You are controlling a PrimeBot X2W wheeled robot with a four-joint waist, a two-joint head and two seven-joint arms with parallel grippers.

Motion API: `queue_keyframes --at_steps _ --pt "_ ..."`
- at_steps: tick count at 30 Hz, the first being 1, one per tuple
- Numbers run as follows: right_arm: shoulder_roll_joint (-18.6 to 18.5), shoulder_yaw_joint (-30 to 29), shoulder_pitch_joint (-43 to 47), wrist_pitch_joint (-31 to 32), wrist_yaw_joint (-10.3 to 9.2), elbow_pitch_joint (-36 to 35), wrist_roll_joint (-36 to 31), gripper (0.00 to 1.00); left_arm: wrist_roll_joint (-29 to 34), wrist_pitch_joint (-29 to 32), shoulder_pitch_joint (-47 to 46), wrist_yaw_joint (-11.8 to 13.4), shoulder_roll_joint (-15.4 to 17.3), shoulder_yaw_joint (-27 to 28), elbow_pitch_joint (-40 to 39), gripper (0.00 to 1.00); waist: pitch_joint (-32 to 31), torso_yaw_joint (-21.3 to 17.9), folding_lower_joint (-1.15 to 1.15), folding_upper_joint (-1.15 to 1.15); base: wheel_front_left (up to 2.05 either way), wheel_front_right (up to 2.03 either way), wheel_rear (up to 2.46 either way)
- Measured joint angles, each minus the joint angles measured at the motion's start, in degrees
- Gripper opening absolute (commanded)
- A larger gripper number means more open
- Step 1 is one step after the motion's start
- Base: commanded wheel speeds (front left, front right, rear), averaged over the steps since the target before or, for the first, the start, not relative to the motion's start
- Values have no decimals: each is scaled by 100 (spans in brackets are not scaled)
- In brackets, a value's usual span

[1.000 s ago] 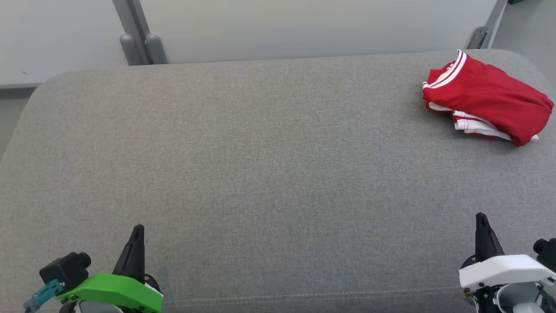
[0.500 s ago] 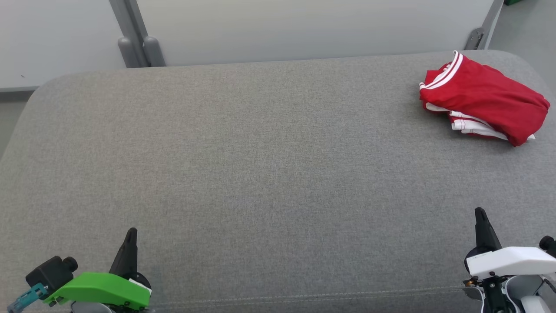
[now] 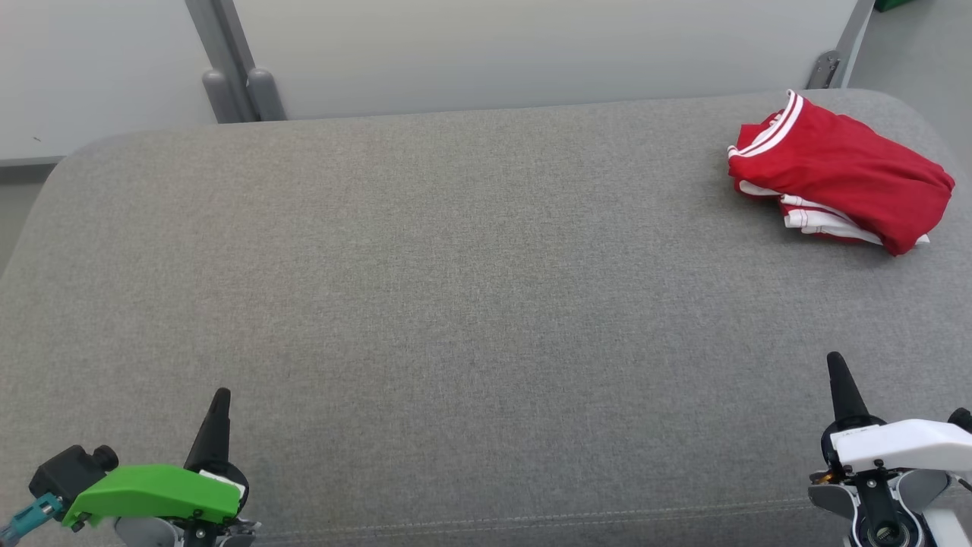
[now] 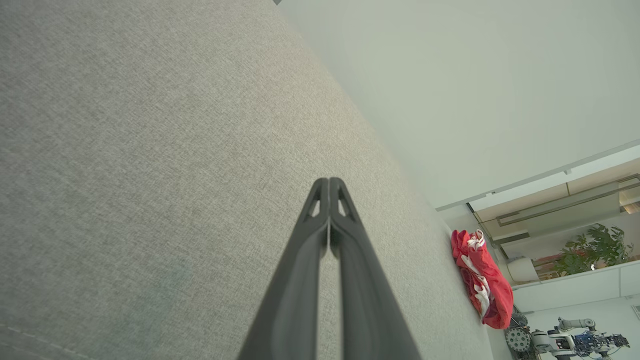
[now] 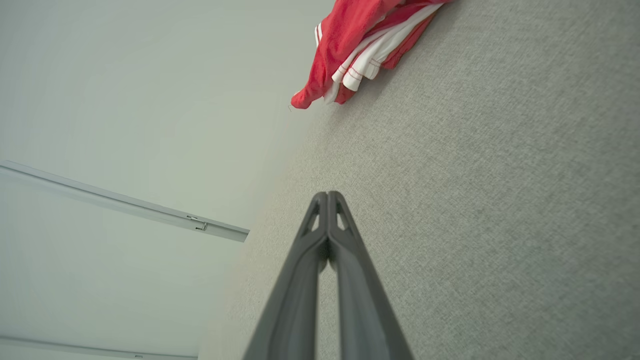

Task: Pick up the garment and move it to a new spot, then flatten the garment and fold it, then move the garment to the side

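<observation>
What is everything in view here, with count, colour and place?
garment: one, red with white trim, bunched at the cushion's far right corner
cushion: one, grey fabric, spanning the head view
wall panels: two, pale, behind the cushion
plant: one, green, background of the left wrist view
left gripper: one, dark fingers, green cover, shut, near left
right gripper: one, dark fingers, white cover, shut, near right
</observation>
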Motion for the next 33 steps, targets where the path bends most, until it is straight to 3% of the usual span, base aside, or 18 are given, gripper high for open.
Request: queue_keyframes --at_steps 33 --pt "11 -261 -512 641 453 323 2532 0 -2050 573 -221 -408 -313 740 404 0 -77 -85 0 0 0 0 0"
